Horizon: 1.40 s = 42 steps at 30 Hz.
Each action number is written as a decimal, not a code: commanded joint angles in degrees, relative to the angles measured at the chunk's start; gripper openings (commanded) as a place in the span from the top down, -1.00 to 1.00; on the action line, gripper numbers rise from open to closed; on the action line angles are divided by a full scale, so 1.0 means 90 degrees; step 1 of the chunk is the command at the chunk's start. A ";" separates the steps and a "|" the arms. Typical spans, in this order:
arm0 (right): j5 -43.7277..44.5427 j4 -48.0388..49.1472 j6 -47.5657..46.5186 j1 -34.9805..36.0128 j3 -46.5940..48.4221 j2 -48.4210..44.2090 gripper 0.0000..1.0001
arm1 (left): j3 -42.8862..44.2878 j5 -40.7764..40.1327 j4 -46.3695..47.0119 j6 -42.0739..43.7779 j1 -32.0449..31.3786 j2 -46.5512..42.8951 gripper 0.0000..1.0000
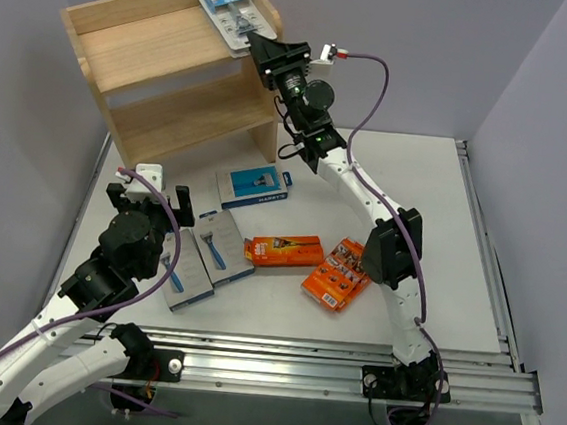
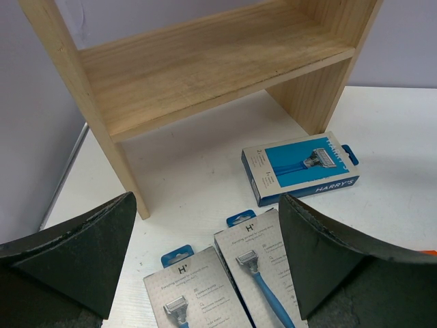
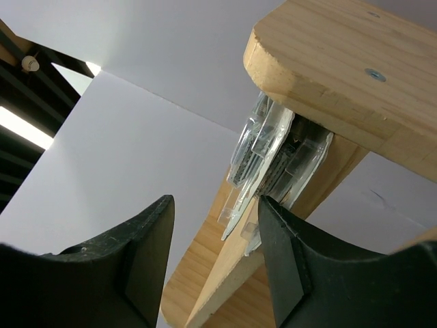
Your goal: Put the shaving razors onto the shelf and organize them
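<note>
The right pincer [image 1: 258, 47] is raised to the right-hand end of the light wooden two-tier shelf [image 1: 149, 49]. Its black fingers [image 3: 147, 253] stand partly apart with a plain gap between them and clamp nothing. The clear plastic blister pack with a blue header card [image 1: 231, 7] lies on the top tier at that end. Its near edge pokes out past the rim just beyond the fingertips, and the right wrist view does not show whether one finger brushes that edge. The left pincer [image 1: 149, 200] hovers high over the white table [image 1: 442, 238] in front of the shelf, its jaws spread wide and empty. Beneath it two flat grey boxes picturing a blue razor lie side by side, the left grey box [image 1: 186, 268] hard against the right grey box [image 1: 222, 247]. A flat blue-fronted box with a razor printed on it [image 1: 254, 187] lies just beyond them, near the shelf's foot. To their right, on the open table, lie a long bright orange box [image 1: 283, 250] and, close beside it but apart, a second orange box [image 1: 338, 273] set at an angle.
</note>
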 commanded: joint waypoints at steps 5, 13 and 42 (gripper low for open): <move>0.0078 0.0205 -0.0115 -0.0044 -0.0414 -0.0601 -0.01 | 0.0051 -0.0002 0.0304 0.0011 -0.0027 -0.0032 -0.88; -0.0116 0.0342 -0.0125 -0.0132 -0.1068 -0.1079 -0.07 | 0.0041 -0.0090 0.0353 0.0079 -0.0008 -0.0042 -0.88; -0.2186 -0.3142 -0.3998 -0.0640 -0.6605 -0.5726 -0.28 | -0.0047 -0.0656 0.0558 0.0743 0.0149 0.0505 -0.88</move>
